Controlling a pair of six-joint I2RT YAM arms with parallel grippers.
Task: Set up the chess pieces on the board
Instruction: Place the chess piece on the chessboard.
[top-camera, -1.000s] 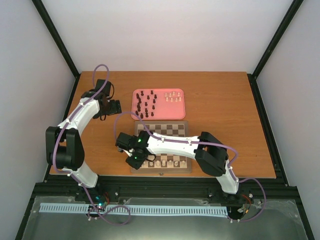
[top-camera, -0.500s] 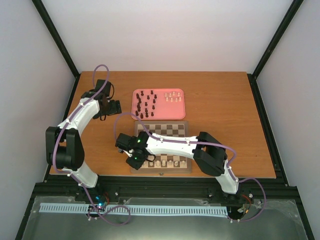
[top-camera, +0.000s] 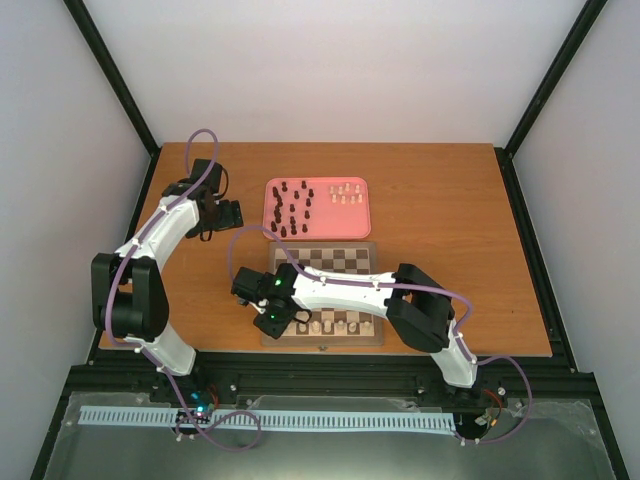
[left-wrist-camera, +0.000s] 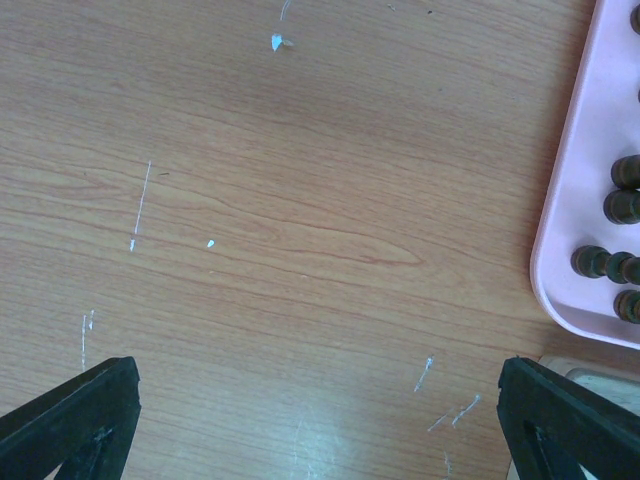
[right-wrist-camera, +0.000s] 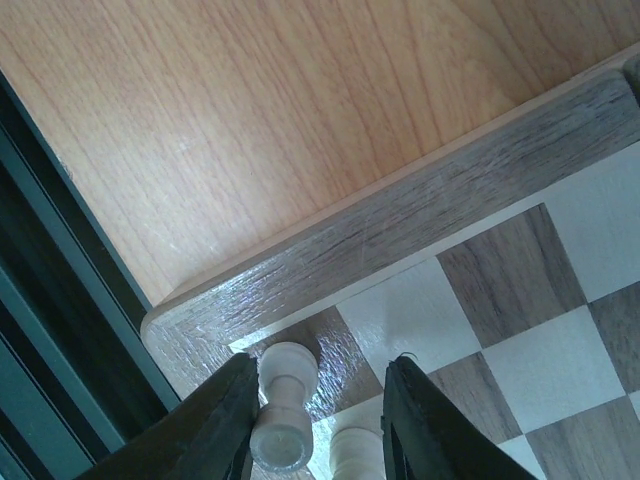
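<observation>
Overhead, your right end effector (top-camera: 288, 322) hung low at the near left corner of the board (top-camera: 340, 258), which lay on the wooden desk (top-camera: 450, 220) just in front of the pink tray (top-camera: 330, 218). Its wrist camera showed the jaws standing apart and clamped on nothing. A cream piece (right-wrist-camera: 283, 405) stood upright on the dark corner square between the two black fingers (right-wrist-camera: 225, 420). It was close against the left-hand finger in that view and clear of the other, though whether it touched could not be told. A second cream piece (right-wrist-camera: 352, 460) stood just beside it at the picture's lower edge, and the board's grey-brown border (right-wrist-camera: 420, 210) ran across the frame with bare desk (right-wrist-camera: 250, 120) beyond. From above, a row of cream pieces (top-camera: 335, 325) lined the board's near edge, partly hidden under the arm, so their number could not be told. Dark brown pieces (top-camera: 290, 208) crowded the left half of the tray, and a small cluster of cream pieces (top-camera: 346, 192) sat toward its far right corner. Your left end effector (top-camera: 232, 213) hovered well apart from the board, over the desk (left-wrist-camera: 300, 200) left of the tray, its jaws spread wide around nothing. Its wrist view (left-wrist-camera: 318, 365) caught the tray's rounded rim (left-wrist-camera: 580, 150) and several dark pieces (left-wrist-camera: 625, 200) at the right edge of the frame.
</observation>
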